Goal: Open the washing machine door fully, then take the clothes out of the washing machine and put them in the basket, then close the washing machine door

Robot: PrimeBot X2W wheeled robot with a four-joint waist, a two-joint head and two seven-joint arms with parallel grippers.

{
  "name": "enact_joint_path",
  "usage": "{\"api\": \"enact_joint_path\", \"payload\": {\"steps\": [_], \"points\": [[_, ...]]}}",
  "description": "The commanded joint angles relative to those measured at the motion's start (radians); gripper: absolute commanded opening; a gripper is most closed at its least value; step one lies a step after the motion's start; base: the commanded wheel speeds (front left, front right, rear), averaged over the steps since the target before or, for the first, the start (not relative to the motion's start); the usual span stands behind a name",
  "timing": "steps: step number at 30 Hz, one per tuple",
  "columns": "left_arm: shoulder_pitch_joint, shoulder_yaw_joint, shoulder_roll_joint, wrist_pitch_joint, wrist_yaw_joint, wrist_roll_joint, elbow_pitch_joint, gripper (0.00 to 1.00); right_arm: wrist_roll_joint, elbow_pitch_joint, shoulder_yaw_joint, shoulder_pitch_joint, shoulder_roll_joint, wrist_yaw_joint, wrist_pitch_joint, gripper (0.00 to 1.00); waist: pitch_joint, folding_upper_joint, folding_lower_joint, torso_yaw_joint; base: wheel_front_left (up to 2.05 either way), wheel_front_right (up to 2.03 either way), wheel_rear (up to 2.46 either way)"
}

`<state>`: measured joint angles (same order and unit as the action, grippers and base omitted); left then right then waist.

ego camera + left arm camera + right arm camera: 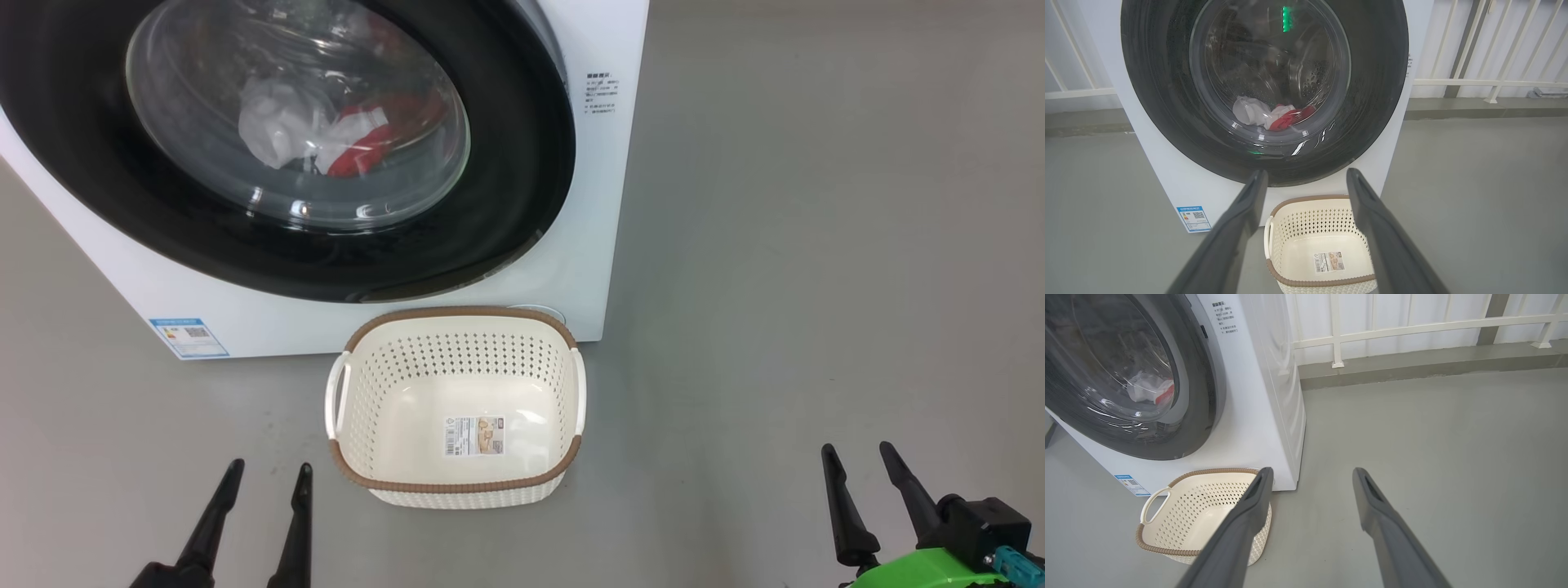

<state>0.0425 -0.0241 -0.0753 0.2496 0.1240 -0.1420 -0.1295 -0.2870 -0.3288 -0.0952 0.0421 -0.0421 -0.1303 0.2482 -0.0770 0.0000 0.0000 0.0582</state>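
Nothing of the task is done yet, judging by how things lie. All three steps remain: opening the door, moving the laundry, and closing the door.

In the head view, the left gripper (271,467) sits at about 7 o'clock. Its two dark fingers are spread apart, hold nothing and hang over bare floor, well short of the machine. At 8 o'clock, low on the machine's front, is one blue label sticker (189,337).

The one washing machine (592,212) takes up the 10 to 12 o'clock part of that view. Its single washing machine door (506,163) looks shut, with the black rim lying flat against the white front. In the right wrist view the rim also sits close against the cabinet.

Behind the glass, near 11 o'clock, lie the clothes (343,135). I count two pieces, one white and one red with white trim. More may be hidden under them, since the glass glare blurs the heap.

The one basket (457,314) stands on the floor at 6 o'clock, with its far rim just beside the machine's foot. It is empty apart from one paper label (473,435) on its bottom. Two side handles show.

The right gripper (856,447) is at about 4 o'clock, well apart from basket and machine. Its two fingers are also parted and grip nothing.

That makes two grippers with four fingers in all, both idle.
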Motion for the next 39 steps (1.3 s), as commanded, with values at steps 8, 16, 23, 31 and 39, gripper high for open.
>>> {"api": "enact_joint_path", "payload": {"steps": [8, 16, 23, 31, 39], "points": [[-0.014, -0.023, -0.018, 0.012, 0.007, -0.009, 0.013, 1.00, 0.015, 0.021, 0.012, -0.002, -0.011, 0.000, 0.014, 1.00, 0.008, 0.0000, 0.0000, -0.001, 0.00, 0.00, 0.00], [-0.016, -0.027, -0.012, 0.012, 0.007, -0.020, 0.013, 1.00, -0.129, 0.061, 0.055, -0.035, -0.009, 0.000, 0.014, 0.00, 0.006, 0.0000, 0.0000, -0.004, 0.00, 0.00, 0.00], [-0.029, -0.016, -0.001, 0.012, 0.007, -0.024, 0.014, 1.00, -0.561, 0.155, 0.193, -0.160, -0.009, 0.000, 0.014, 0.00, -0.013, 0.0000, 0.0000, 0.008, 0.00, 0.00, 0.00], [-0.057, 0.020, 0.007, 0.012, 0.007, -0.039, 0.014, 1.00, -0.836, 0.200, 0.282, -0.364, -0.058, 0.000, 0.014, 0.00, -0.051, 0.0000, 0.0000, 0.050, 0.00, 0.00, 0.00], [-0.106, 0.064, 0.010, 0.012, 0.007, -0.064, 0.016, 1.00, -1.007, 0.181, 0.382, -0.574, -0.195, 0.000, 0.013, 0.00, -0.140, 0.0000, 0.0000, 0.117, 0.00, 0.00, 0.00]]}}
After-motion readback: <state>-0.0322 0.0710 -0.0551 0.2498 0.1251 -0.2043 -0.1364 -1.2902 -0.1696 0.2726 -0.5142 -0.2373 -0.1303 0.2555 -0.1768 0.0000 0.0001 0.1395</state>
